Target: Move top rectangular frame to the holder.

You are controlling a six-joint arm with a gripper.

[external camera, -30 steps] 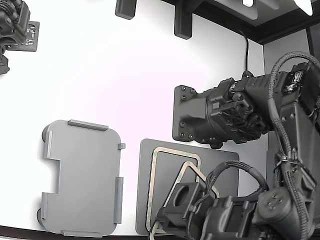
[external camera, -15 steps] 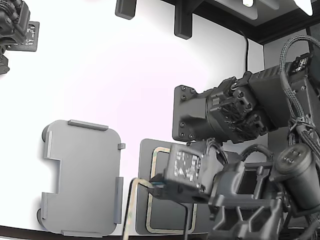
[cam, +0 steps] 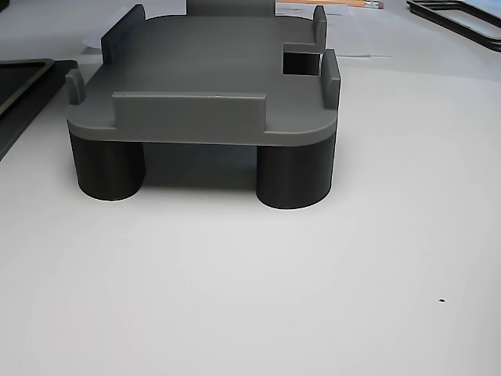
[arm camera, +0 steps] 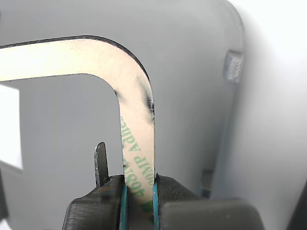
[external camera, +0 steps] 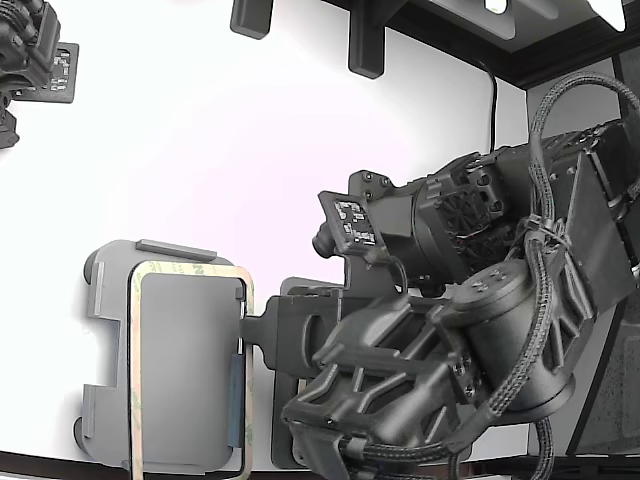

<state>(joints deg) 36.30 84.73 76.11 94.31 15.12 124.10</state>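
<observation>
The top rectangular frame (external camera: 188, 270), a thin tan ring with green print, hangs over the light grey holder (external camera: 108, 300) at the exterior view's lower left. Its outline roughly matches the holder's. My gripper (external camera: 244, 338) reaches in from the right and is shut on the frame's right long side. In the wrist view the two fingers pinch the frame's strip (arm camera: 135, 120) just below a rounded corner, gripper (arm camera: 139, 194), with the holder's grey surface (arm camera: 192, 72) behind. The other view shows the holder (cam: 211, 70) on round dark feet, and dark frames appear at the top right.
A darker grey flat plate (external camera: 283, 300) lies just right of the holder, mostly hidden by my arm. My arm's black base sits behind the rest of it. Another dark device (external camera: 25, 50) is at the top left, and dark brackets (external camera: 365, 45) stand at the back edge.
My arm has swung to the exterior view's left, carrying the frame from above the dark plate to over the holder. The frame has turned flat and parallel to the holder.
</observation>
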